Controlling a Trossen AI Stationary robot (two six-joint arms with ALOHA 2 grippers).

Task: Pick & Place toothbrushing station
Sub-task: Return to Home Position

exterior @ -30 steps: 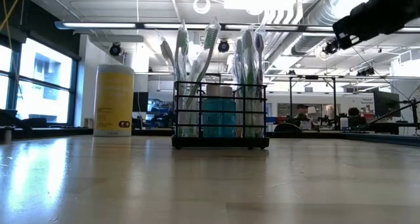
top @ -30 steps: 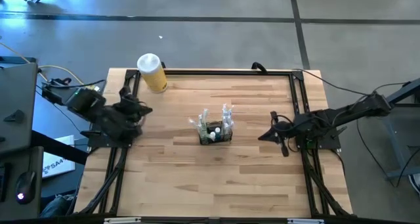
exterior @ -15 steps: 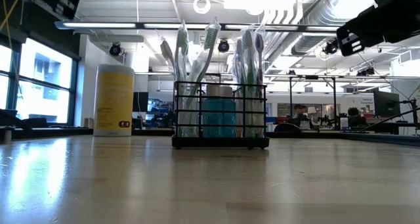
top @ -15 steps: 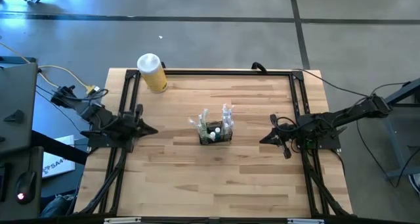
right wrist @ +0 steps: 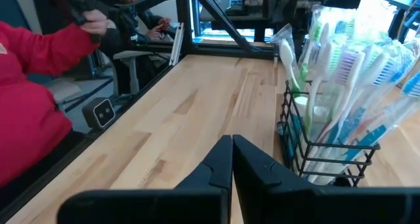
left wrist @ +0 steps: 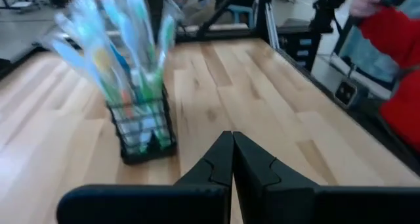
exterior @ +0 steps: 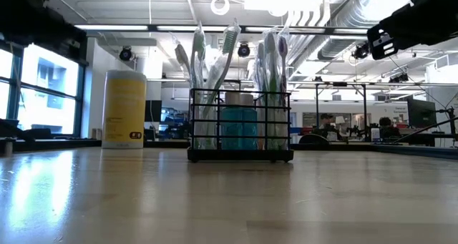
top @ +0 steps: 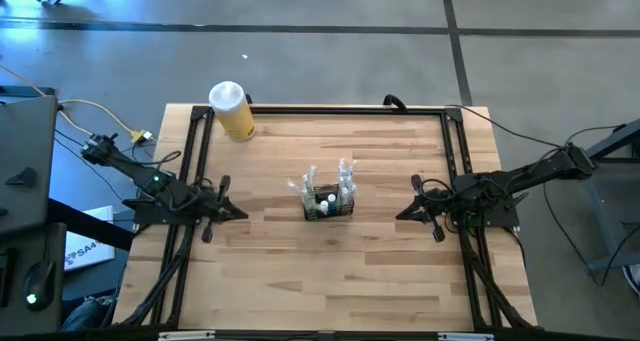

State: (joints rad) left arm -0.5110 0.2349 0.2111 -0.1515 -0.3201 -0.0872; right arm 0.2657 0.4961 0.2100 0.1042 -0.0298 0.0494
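The toothbrushing station (top: 329, 202), a small black wire-mesh caddy, stands on its base at the table's middle, holding several toothbrushes and a blue-and-white tube. It also shows in the low view (exterior: 240, 126), the left wrist view (left wrist: 141, 129) and the right wrist view (right wrist: 328, 145). My left gripper (top: 238, 213) is shut and empty, left of the caddy, pointing toward it. My right gripper (top: 402, 213) is shut and empty, right of the caddy. Their fingertips meet in the wrist views (left wrist: 232, 137) (right wrist: 232, 140).
A yellow cylinder with a white lid (top: 231, 110) stands at the table's far left corner. Black frame rails (top: 455, 161) run along the table's edges. A person in red (right wrist: 33, 106) sits beyond the table's edge. Bare wood lies around the caddy.
My left arm has unfolded and stretched out from the table's left edge toward the caddy, its gripper moving toward the near edge and a little right. The caddy has stayed where it was.
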